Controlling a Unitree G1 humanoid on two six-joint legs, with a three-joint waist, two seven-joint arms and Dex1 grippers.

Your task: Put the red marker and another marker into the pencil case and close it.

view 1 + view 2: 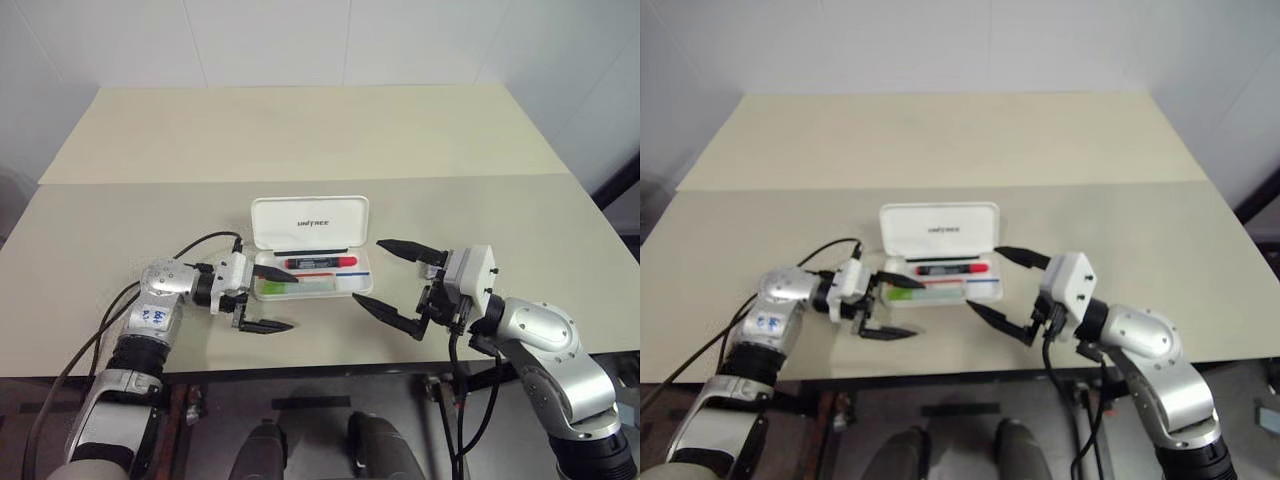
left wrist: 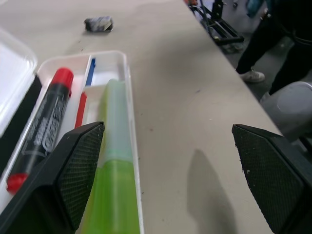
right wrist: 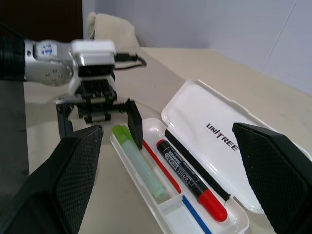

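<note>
1. Left eye view first: the left gripper sits at the left end of the pencil case, its two black fingers spread wide and empty, one finger reaching over the tray's left end, the other over the bare table in front of the case.
2. Moving right, the case lies open at the middle of the table, lid folded back away from the robot, logo showing on its inside.
3. Both markers are already in the tray! The red marker lies along the lid side, and another marker, the lime-green one, lies along the near side, with a thin red-and-blue stripe between them.
4. Further right, the right gripper hovers just beside the case's right end, fingers parted, nothing held.
5. My read: loading looks done, and closing the lid is what remains.
6. Handling call: the case looks like light, stiff, smooth plastic, likely to skid if pushed from one side. I'd steady the tray's end with one gripper and nudge the lid's far edge up and over the hinge with the other.
</note>
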